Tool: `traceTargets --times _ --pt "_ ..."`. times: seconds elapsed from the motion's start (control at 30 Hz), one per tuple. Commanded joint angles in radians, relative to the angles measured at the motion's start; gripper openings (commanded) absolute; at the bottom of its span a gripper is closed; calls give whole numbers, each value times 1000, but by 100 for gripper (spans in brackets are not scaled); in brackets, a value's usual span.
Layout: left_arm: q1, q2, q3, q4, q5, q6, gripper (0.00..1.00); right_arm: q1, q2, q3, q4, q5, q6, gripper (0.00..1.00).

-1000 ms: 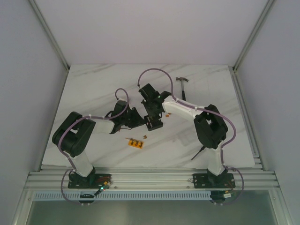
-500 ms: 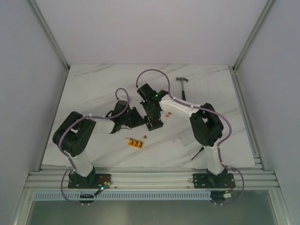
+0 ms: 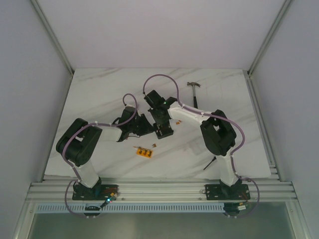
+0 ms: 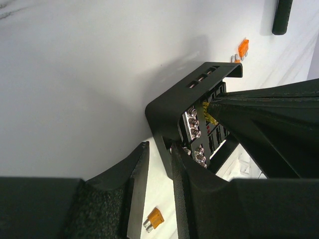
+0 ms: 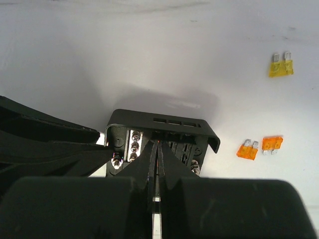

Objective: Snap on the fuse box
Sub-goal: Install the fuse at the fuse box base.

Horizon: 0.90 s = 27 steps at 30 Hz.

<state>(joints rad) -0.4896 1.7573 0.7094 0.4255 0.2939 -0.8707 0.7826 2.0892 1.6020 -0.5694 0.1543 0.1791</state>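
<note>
Table: white marbled top [image 3: 99,94]; both arms reached in and met near its middle.
Fuse box: black, about mid-table [image 3: 165,132], between the two arms' ends. One wall had three small slots [image 5: 159,119]. Inside, rows of metal screws and fuse slots showed [image 4: 167,107]. Could not tell whether it was resting flat or held just off the surface.
Left gripper: came in from the box's left side [image 3: 151,127]. Jaws were only partly apart, with one wall of the fuse box caught between the fingertips [image 4: 159,148], clamped on that wall.
Right gripper: over the box from the far side [image 3: 162,124], fingers pressed fully together, tips down in the box's interior [image 5: 157,147]. A bit of yellow sat right at the tip [image 4: 212,107]; could not tell if it was pinched or already seated in the box.
Loose fuses: yellow fuse [image 5: 280,64] well apart from the box. Two orange fuses [image 5: 247,149], side by side, lay nearer on the box's right. Another orange fuse [image 4: 154,219] was seen below the left fingers.
Orange strip: flat, dark dots, on the table nearer the bases than the box [image 3: 144,152].
Hammer: far right of the table [image 3: 193,92], apart from both arms.
Thin dark tool: beside the right arm's base side [image 3: 209,163].
</note>
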Motion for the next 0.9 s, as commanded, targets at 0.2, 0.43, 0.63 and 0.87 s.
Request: traceTargets --times 0.2,0.43,0.63,0.87 --pt "-4 19 -49 -127 -76 45 35 43 62 -103 -132 -82 15 0" --pt "-4 -55 -81 -126 -83 53 36 75 -87 -83 -54 -38 79 15" --pt "-9 -72 -82 -125 -76 55 36 71 -151 -75 -32 32 104 24" --pt "-19 -66 -76 -126 -76 55 37 67 -146 -97 -13 33 130 20"
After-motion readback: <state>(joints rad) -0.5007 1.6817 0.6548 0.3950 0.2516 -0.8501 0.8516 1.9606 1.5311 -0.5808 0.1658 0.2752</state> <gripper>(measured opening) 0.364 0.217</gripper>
